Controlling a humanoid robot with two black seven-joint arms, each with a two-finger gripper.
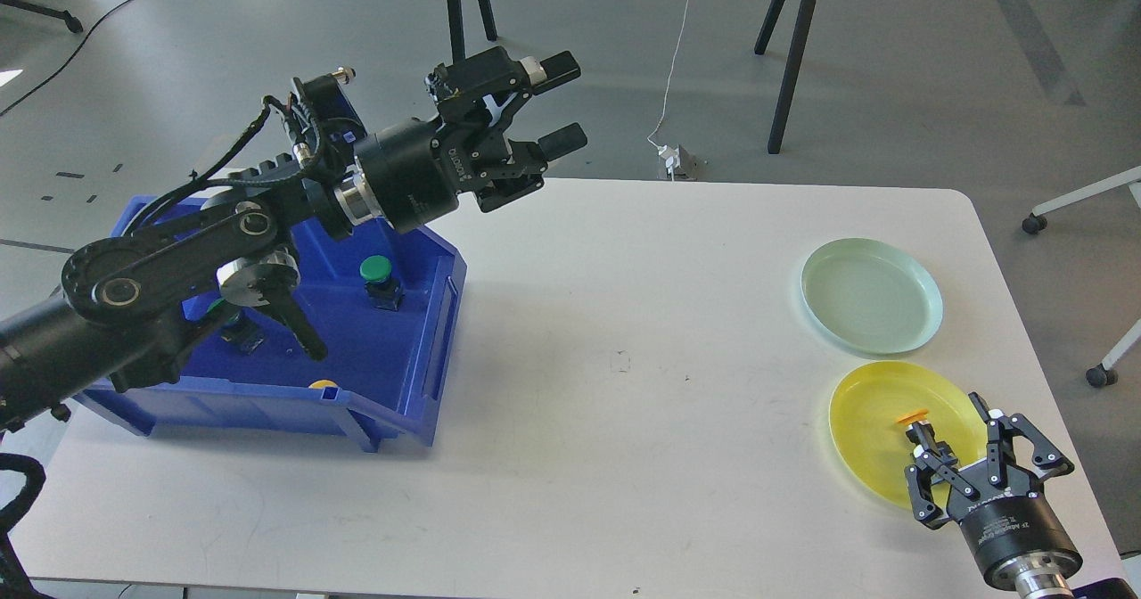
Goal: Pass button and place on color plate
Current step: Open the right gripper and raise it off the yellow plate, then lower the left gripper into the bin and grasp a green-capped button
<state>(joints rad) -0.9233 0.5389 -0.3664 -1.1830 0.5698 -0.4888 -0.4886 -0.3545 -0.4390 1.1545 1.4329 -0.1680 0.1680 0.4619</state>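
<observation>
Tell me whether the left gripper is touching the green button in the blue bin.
Apart. The head view shows the left gripper open and raised beyond the blue bin, with bare bin floor around the green button.
</observation>
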